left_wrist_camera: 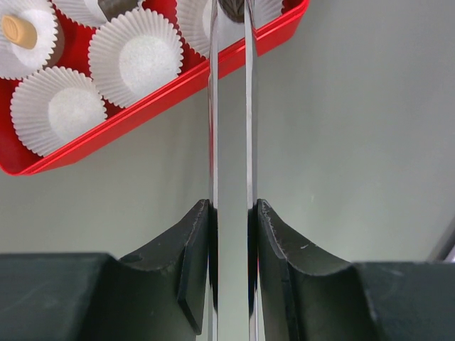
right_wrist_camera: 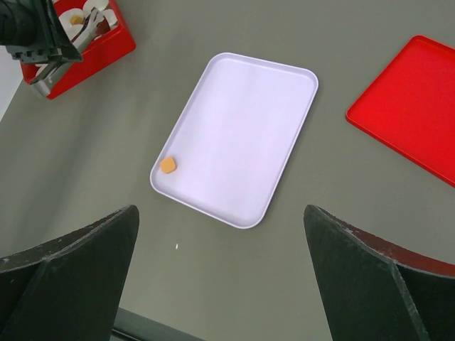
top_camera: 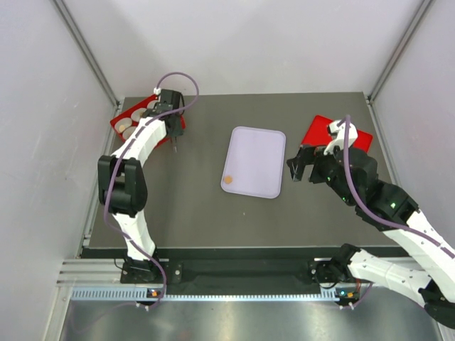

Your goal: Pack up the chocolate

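Left claw (left_wrist_camera: 231,213): clamped on tweezers (left_wrist_camera: 231,128), tips at a dark chocolate (left_wrist_camera: 232,6) by the red box (left_wrist_camera: 142,106) rim
Right claw (top_camera: 301,165): wide open, holding nothing, above the worktop (top_camera: 199,213) just right of the tray (top_camera: 259,153)
Orange chocolate (right_wrist_camera: 168,165): tray's near-left corner, well apart from both claws
Caramel piece (left_wrist_camera: 18,32): in a box cup, left of the tweezers

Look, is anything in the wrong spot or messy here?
Only one thing: a single orange chocolate lies alone in the near-left corner of the pale tray, far from the red box of paper cups. Nothing looks spilled or broken.
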